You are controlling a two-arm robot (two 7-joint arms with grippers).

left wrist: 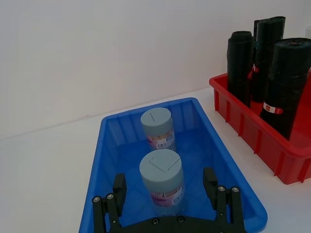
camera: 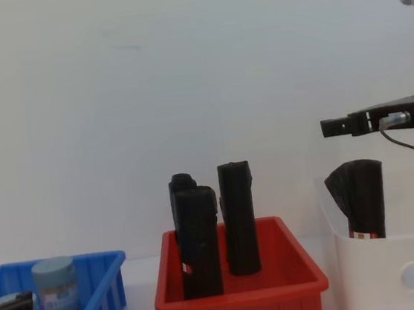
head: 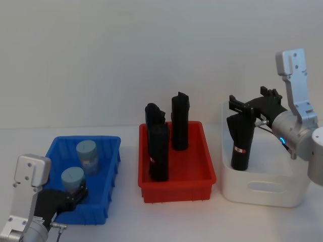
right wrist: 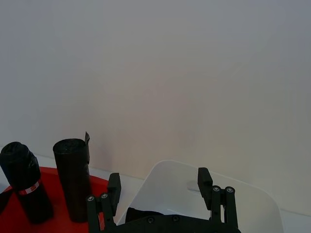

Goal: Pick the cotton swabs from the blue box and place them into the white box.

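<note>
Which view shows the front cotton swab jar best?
Left wrist view: the front jar shows lid to label between the left gripper's open fingers. Head view gives mainly its lid; chest view, a part behind the gripper.

Glossy plastic blue box (left wrist: 206,148) around the left claw (left wrist: 164,178). Milky, translucent white box (head: 262,194) under the right claw (head: 248,103).
</note>
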